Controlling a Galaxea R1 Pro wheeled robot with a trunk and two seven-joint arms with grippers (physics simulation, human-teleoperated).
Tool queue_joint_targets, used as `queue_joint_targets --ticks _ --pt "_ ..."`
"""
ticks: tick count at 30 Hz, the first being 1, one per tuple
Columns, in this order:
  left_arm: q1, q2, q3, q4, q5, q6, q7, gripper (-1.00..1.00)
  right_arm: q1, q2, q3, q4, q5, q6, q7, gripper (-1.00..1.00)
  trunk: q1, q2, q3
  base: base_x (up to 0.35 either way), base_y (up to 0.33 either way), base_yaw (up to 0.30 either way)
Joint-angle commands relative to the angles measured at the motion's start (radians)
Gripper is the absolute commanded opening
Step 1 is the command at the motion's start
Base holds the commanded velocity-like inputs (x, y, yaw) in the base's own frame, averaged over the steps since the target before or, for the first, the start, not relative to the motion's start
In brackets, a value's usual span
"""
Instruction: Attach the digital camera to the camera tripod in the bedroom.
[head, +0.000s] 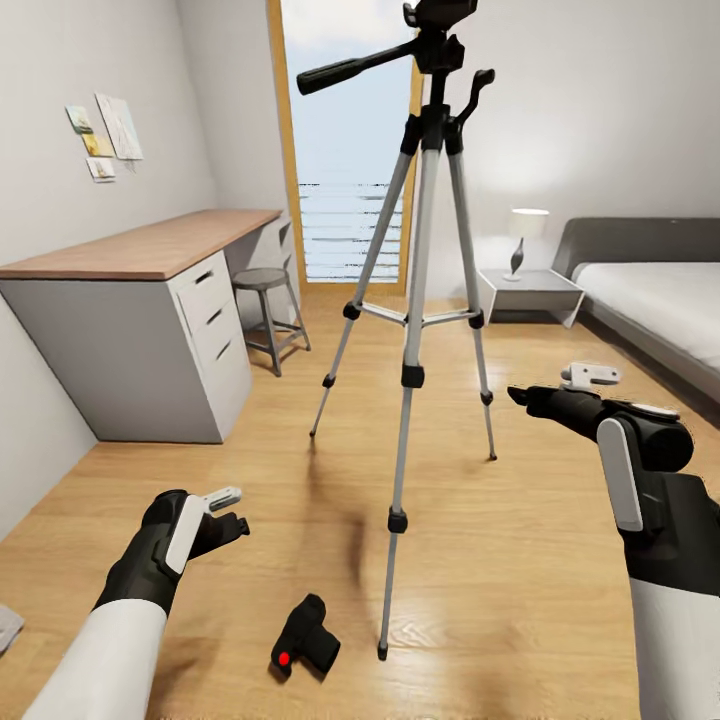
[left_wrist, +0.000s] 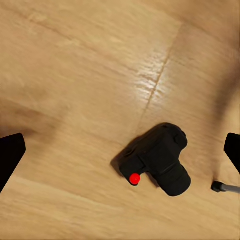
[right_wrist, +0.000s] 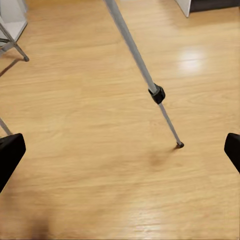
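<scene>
Straight ahead of us stands the camera tripod (head: 420, 300), legs spread on the light wood floor (head: 520, 560), its black head and long pan handle up by the tall wood-framed window (head: 345, 150). Its nearest leg comes down toward us and plants its foot just beside the digital camera (head: 304, 636), which lies on the floor between our two arms, closer to the left one, red button showing. In the left wrist view the digital camera (left_wrist: 160, 160) sits on the boards below and between our left fingers (left_wrist: 10, 155), which are spread wide apart and hold nothing; the foot of a tripod leg (left_wrist: 220, 187) shows just beside it. Our left gripper (head: 228, 512) hovers above the floor, near the camera but not touching it.

Our right gripper (head: 560, 388) hangs out to the right of the tripod, apart from its legs. In the right wrist view our right fingers (right_wrist: 10, 152) are likewise wide apart and empty, with a tripod leg (right_wrist: 150, 82) slanting down to the floor between them.

Around us: a wood-topped surface (head: 140, 250) with white drawers along the left wall, a round grey stool (head: 265, 300) beside it, papers (head: 105, 135) pinned on the wall, a nightstand (head: 530, 290) with a lamp (head: 525, 235), and the grey bed (head: 660, 290) at right
</scene>
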Motion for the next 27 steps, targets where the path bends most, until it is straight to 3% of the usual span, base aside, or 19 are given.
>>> queue_joint_targets --ticks 1,27 --pt "-0.001 -0.001 0.002 -0.001 0.011 0.003 0.009 1.0 0.001 0.001 0.0 0.001 -0.002 0.005 0.001 1.0 0.0 -0.001 -0.005 0.0 0.0 0.0" --pt "-0.001 -0.001 0.0 -0.002 0.011 0.003 -0.027 1.0 0.039 0.004 -0.002 0.089 -0.004 0.024 -0.007 1.0 0.012 -0.007 -0.105 0.0 0.0 -0.006"
